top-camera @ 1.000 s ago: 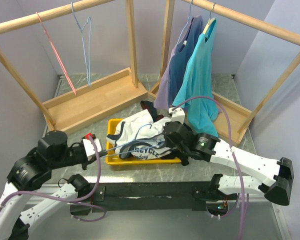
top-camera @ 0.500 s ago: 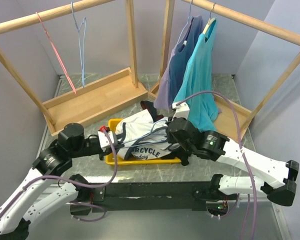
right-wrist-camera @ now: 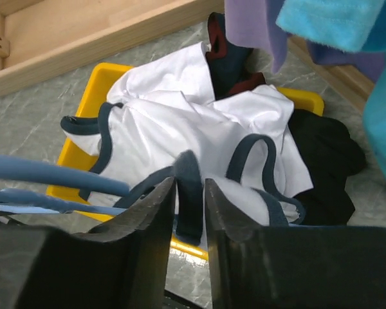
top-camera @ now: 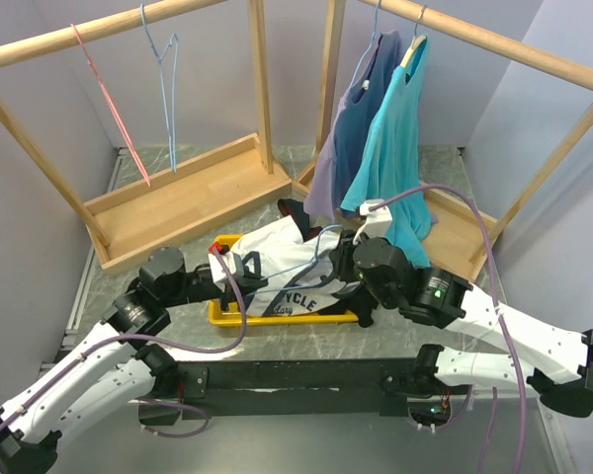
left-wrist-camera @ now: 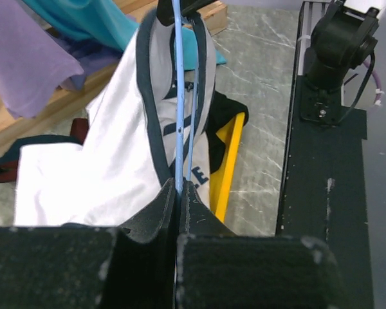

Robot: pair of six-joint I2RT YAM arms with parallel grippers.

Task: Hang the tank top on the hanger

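The white tank top with navy trim lies bunched over the yellow tray. It also shows in the left wrist view and the right wrist view. The light-blue wire hanger runs through the shirt's navy-edged opening between my two grippers, and its wires show at the left of the right wrist view. My left gripper is shut on the hanger wire. My right gripper is opening on a navy trim strap of the tank top.
A second light-blue hanger and a pink-red hanger hang on the left wooden rack. A purple shirt and a turquoise T-shirt hang on the right rack. A dark garment with red trim and a black garment lie by the tray.
My left gripper has moved right with the hanger, up to the tank top over the tray. My right gripper has risen with the trim.
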